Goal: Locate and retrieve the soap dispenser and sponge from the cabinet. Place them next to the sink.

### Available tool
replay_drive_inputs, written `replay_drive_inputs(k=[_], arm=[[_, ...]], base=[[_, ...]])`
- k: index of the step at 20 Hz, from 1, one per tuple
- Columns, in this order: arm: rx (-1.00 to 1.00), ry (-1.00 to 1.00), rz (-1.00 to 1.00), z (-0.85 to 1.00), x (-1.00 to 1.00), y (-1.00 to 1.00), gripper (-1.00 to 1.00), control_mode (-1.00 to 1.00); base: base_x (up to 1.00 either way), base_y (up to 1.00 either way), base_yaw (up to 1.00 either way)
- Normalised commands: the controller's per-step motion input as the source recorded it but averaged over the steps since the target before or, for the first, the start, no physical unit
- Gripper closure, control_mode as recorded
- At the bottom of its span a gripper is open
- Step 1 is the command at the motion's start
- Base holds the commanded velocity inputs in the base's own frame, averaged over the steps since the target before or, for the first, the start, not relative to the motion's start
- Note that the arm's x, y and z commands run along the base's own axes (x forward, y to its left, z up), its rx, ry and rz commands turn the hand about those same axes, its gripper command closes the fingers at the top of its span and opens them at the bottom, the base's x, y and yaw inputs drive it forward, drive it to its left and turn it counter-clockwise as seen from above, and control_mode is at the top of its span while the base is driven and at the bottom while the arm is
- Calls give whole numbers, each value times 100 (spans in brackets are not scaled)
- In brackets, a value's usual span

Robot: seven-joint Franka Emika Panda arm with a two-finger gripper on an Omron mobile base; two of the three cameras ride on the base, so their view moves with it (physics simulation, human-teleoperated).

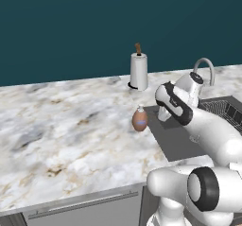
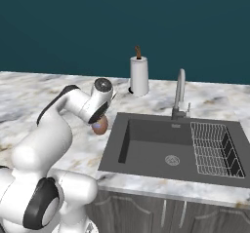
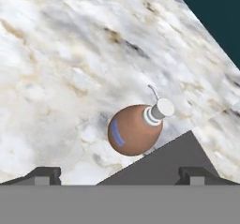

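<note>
Gripper (image 3: 119,175) hangs over the marble counter (image 1: 61,126), jaws spread wide and holding nothing. Directly beyond its fingertips (image 3: 44,174) the soap bottle (image 3: 136,128) stands on the counter, at the sink's (image 2: 146,151) corner.

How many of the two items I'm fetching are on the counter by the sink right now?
1. The soap dispenser stands on the marble counter at the sink's left rim. No sponge is visible; the arm could be hiding it.
</note>
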Motion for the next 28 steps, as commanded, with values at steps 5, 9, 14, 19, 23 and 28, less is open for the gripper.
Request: replay_drive_inputs(k=[5,9,14,19,23,28], arm=[[-16,7,9,11,-7,8,-100,-100],[0,0,1,0,0,0,-100,-100],[0,3,-6,-1,0,-8,-100,-100],[0,14,-43,-2,0,-3,-100,-100],[0,14,-44,0,0,0,-100,-100],[1,12,-44,3,0,0,-100,-100]], base=[[0,0,0],[0,0,0],[0,0,0],[0,0,0],[0,0,0],[0,0,0]])
